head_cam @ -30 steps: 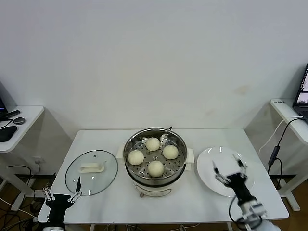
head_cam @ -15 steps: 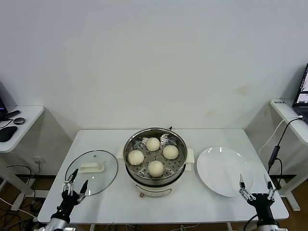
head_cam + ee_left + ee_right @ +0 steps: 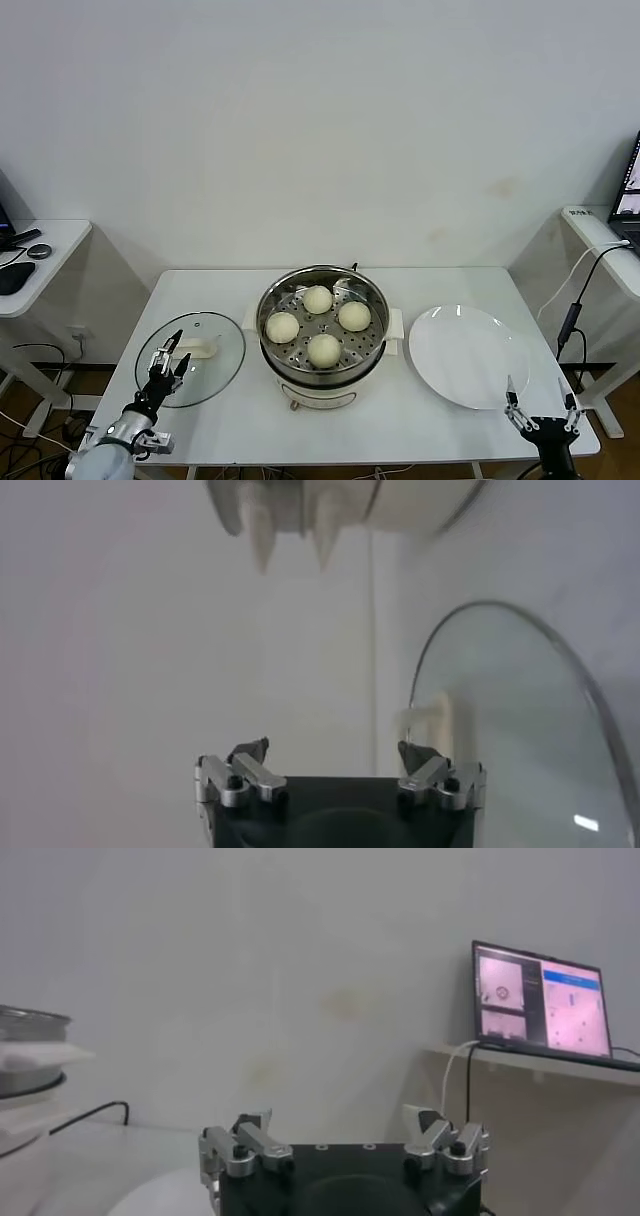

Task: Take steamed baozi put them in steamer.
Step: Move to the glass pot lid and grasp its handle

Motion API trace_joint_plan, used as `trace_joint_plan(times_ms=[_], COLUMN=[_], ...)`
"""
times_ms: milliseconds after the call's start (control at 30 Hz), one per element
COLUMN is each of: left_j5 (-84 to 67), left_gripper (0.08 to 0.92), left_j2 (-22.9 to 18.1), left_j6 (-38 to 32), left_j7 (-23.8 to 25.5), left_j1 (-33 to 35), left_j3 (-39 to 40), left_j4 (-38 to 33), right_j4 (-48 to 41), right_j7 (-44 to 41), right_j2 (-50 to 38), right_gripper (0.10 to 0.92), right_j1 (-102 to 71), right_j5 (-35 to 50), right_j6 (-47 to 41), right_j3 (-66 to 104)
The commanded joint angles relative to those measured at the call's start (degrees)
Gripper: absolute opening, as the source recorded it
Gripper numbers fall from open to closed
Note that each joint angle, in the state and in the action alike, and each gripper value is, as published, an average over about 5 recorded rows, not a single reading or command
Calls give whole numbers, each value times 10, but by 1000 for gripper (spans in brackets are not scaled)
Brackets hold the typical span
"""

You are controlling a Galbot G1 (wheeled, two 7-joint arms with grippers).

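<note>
**Four Baozi Seated in Steamer; Both Grippers Empty and Spread**

Left gripper point(image 3: 168, 359): positioned over the near-left part of the table, above the near edge of the glass lid point(image 3: 214, 372). Fingers spread apart, holding nothing. Its wrist view showed the two fingertips point(image 3: 252, 752) parted over the white table surface, with the curved rim of the lid beside them.

Glass lid: round, clear, lying flat on the left side of the table point(image 3: 190, 288), with a cream-white handle point(image 3: 192, 348) at its middle. Just left of the steamer, not touching it.

Steamer point(image 3: 323, 375): shiny round steel pot on a cream-white base, standing at the centre of the table, uncovered. Perforated tray visible inside.

Steamed baozi point(image 3: 318, 299): four smooth cream-white buns resting on the perforated tray inside the steamer, arranged as a diamond, one far, one left, one right, one near. Set close together.

White plate point(image 3: 465, 355): flat, round, on the right side of the table, just right of the steamer.

Right gripper point(image 3: 543, 414): low at the near-right corner of the table, beyond the near edge of the plate. Fingers spread wide, holding nothing. Its wrist view showed the parted fingertips point(image 3: 253, 1125) and, farther off, a lit laptop point(image 3: 541, 1003) on a side desk.
</note>
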Motion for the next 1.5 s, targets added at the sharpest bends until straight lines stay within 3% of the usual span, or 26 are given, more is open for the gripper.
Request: trace_joint_plan(times_ms=[33,500,600,833,1000,1267,1500], left_j5=[26,31,33,23,-15,-95,-191], left_gripper=[823,818,773,572,425,197,171], left_j2=[6,-1,-2,-2,12,70,137], left_j6=[0,15,16,15,29,120,261], left_j7=[10,16,20,24,34,46,124], left_j1=[-102,-154,-153,-136,-91,29,110], left_j3=[33,44,47,45,31,-20,-83], left_j4=[108,154,153,132,48,-160,-344], right_j4=[0,-14,-16,-17,-17,-23,-31], right_j7=[-1,-9,-9,-10,-12,-15,-16], right_j2=[10,11,10,9,8,4,-3], right_gripper=[823,823,823,823,823,823,823], right_j1=[-5,-2,-1,-1,-1,3,6], right_j5=[-9,-34,-35,-37,-40,-51,-64], right_j6=[1,-4,-5,-6,-7,-8,-7], right_j3=[-2,-21,-22,-25,-29,-48,-71])
